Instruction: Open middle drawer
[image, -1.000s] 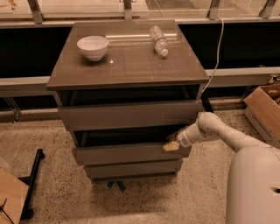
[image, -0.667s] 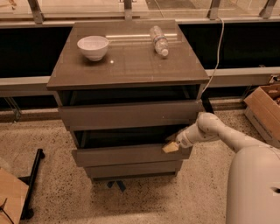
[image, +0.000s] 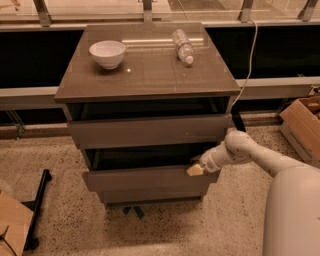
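view from above and in front of a three-drawer cabinet (image: 145, 75). the middle drawer (image: 140, 179) sits between the top drawer (image: 150, 131) and the bottom drawer (image: 150, 195). its slab front stands forward of the bottom one, with a dark gap open above it. your gripper (image: 195, 169) is at the upper right corner of that front, its tan end against the top edge. you cannot tell whether it is apart, together or clamped on the edge. the pale arm (image: 250, 150) reaches in from the right, out of the robot's body (image: 292, 215) at lower right. on the cabinet top, a white bowl (image: 107, 53) stands at the left rear and a clear bottle (image: 183, 46) lies on its side at the right rear, well apart. a cardboard box (image: 302, 125) rests on the speckled floor (image: 65, 220) at far right.
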